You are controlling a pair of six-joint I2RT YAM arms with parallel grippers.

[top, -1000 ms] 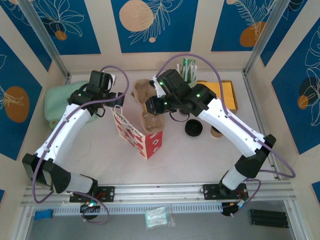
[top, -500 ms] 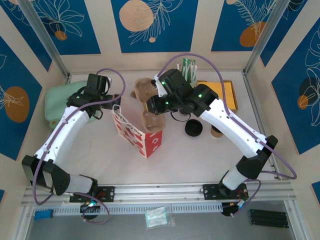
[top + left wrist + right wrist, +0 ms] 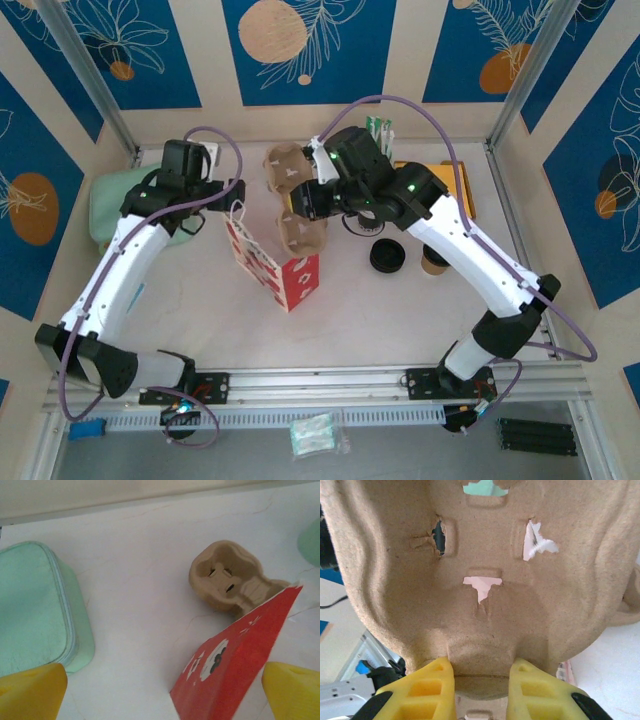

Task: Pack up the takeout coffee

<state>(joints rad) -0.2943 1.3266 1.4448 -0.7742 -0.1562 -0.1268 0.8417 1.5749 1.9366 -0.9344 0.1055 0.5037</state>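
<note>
Two right fingers (image 3: 420,690) clamp a carrier (image 3: 485,555) — takeout coffee (image 3: 433,263) sits apart.

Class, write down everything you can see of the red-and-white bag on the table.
The red-and-white bag looks like paper: one face red with white prints, another white with red prints. It stands upright on the table, mouth open, a pale handle loop at its rim. A brown pulp cup carrier, held by the right gripper, hangs over its mouth; contact cannot be told.

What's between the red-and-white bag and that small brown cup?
In the top view, a round black lid lies between the red-and-white bag and the small brown cup, nearer the cup.
</note>
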